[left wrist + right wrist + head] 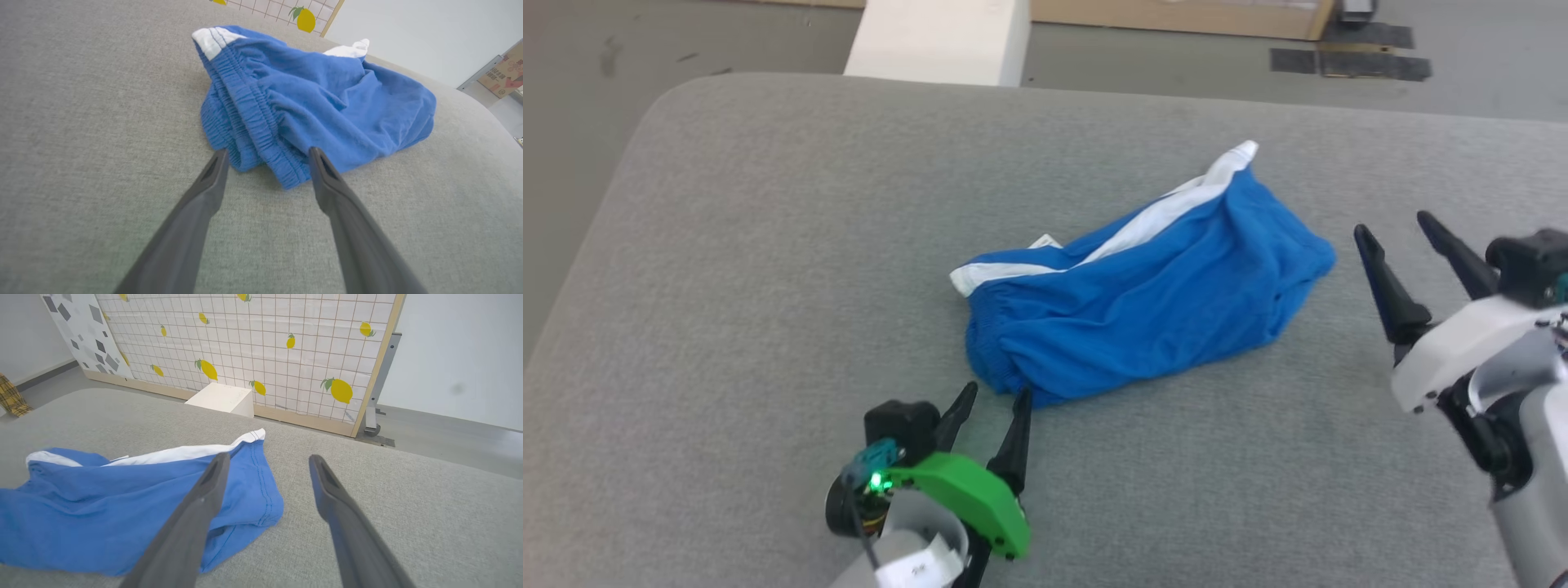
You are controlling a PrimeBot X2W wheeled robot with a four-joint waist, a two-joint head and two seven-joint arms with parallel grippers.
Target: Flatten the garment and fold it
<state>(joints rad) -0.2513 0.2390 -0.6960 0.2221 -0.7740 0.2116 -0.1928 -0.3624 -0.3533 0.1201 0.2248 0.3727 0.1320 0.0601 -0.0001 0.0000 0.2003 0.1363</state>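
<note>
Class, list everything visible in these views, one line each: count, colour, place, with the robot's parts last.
garment: one, bright blue with white stripes, bunched mid-surface.
padded surface: one, grey, under the garment.
box: one, white, beyond the surface's far edge.
lemon-print panel: one, white with yellow lemons, behind the box.
left gripper: one, dark fingers, open, tips at the garment's waistband end.
right gripper: one, dark fingers, open, beside the garment's other end.

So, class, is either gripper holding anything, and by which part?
Nothing is held. The left gripper stands open at the waistband of the shorts; the right gripper open, apart.
</note>
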